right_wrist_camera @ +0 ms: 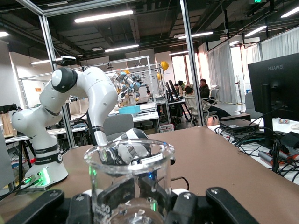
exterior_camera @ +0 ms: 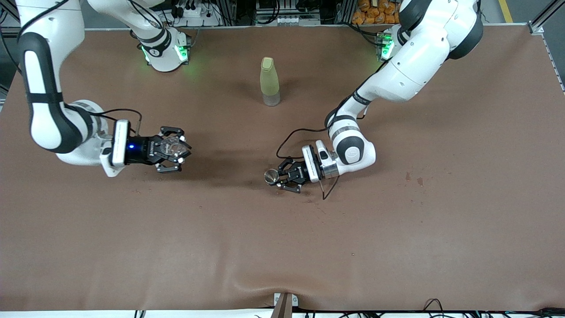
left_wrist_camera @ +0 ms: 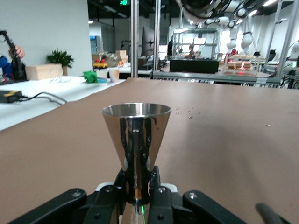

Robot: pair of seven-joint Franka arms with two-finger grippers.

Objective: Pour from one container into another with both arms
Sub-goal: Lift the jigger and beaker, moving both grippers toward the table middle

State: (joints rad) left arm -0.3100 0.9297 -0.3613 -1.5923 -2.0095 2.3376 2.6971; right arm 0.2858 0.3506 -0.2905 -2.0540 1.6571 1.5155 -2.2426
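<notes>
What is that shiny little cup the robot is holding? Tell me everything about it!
The metal measuring cup is shiny like a mirror and shaped like an hourglass: a wide round rim on top, narrowing to a thin waist. It stands upright. The left gripper pinches it at the waist, its black fingers pressing both sides. Its lower part is hidden by the gripper. It is at the middle of the brown table, nearer the front camera than the yellow-green bottle.

Polished metal cup; clear glass cup; matt, seemingly fabric table.
</notes>
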